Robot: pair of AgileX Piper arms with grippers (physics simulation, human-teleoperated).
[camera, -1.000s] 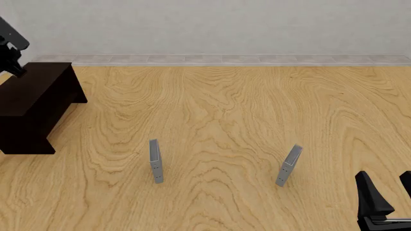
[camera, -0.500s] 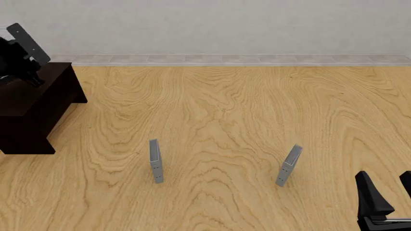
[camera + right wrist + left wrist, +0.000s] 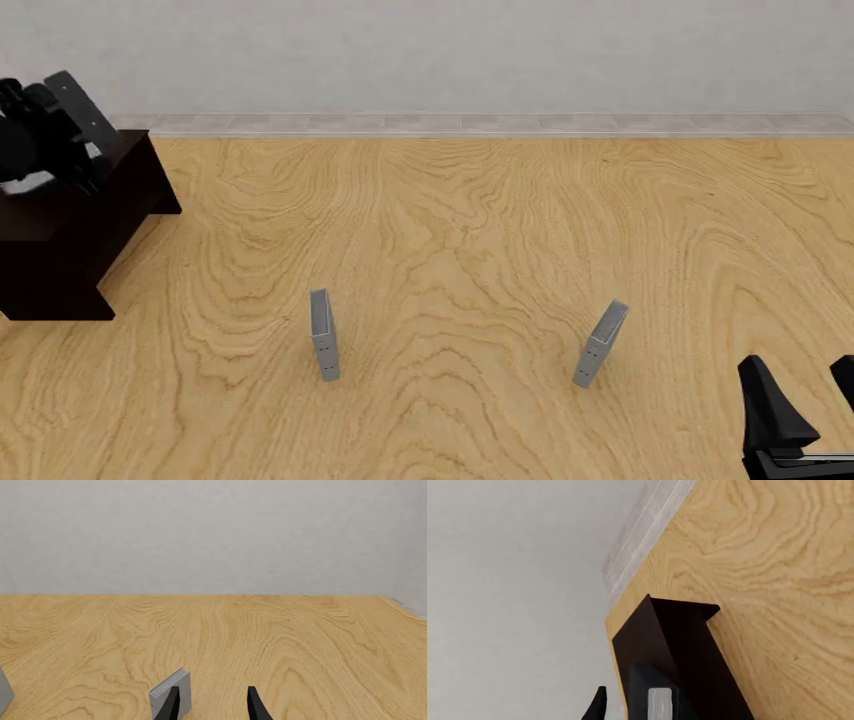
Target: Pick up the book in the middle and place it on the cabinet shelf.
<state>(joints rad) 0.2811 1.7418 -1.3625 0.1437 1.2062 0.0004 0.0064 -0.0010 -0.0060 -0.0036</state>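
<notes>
- Over the cabinet shelf point(image 3: 60, 215) at the table's far left: left gripper point(image 3: 47, 135), clamped on the book point(image 3: 74, 115), tilted above the flat top; whether touching, unclear.
- Along the left wrist view: white page edge of the book point(image 3: 660, 702) between dark fingers point(image 3: 597, 707), dark cabinet beyond.
- Near bottom right: right gripper point(image 3: 801, 420), fingers spread apart, holding nothing.
- Standing on the wooden table point(image 3: 507, 220), well apart: left grey book point(image 3: 323, 335) upright, right grey book point(image 3: 601, 344) upright too, turned at an angle.
</notes>
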